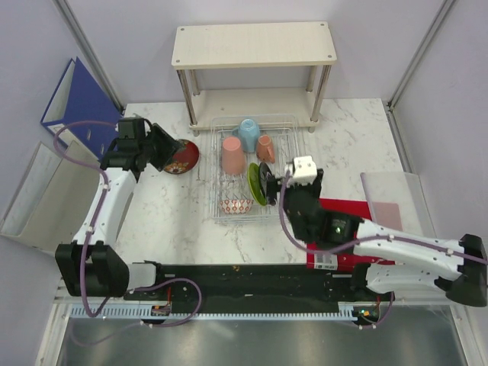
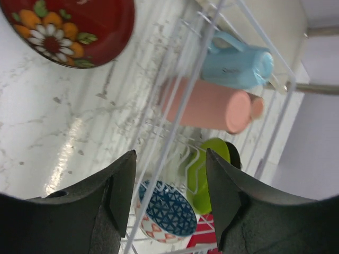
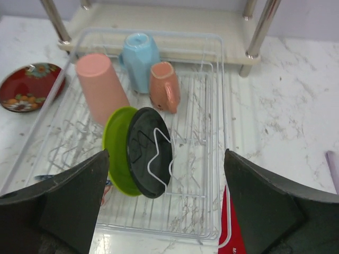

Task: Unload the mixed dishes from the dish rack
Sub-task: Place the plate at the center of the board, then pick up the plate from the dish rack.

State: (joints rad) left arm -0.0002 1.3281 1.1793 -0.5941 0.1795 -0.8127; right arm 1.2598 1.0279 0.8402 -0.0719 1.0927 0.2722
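The silver wire dish rack [image 1: 299, 156] stands mid-table. In it are a tall pink cup [image 1: 233, 155], a light blue cup [image 1: 248, 133], a terracotta mug [image 1: 264, 147], an upright lime-green plate [image 1: 254, 185] with a black plate [image 1: 266, 183] against it, and a patterned bowl [image 1: 235, 204]. A red floral plate [image 1: 183, 158] lies on the table left of the rack. My left gripper [image 1: 168, 149] hovers open and empty over that plate, aimed at the rack [image 2: 183, 103]. At the rack's right side, my right gripper [image 1: 280, 180] is wide open, facing the black plate [image 3: 150, 152].
A beige two-tier shelf [image 1: 254, 46] stands behind the rack. A blue binder [image 1: 80, 99] leans at the far left. A red flat item [image 1: 343, 217] lies under my right arm. Clear plastic panels sit at the left [image 1: 38, 191] and right [image 1: 393, 194] edges.
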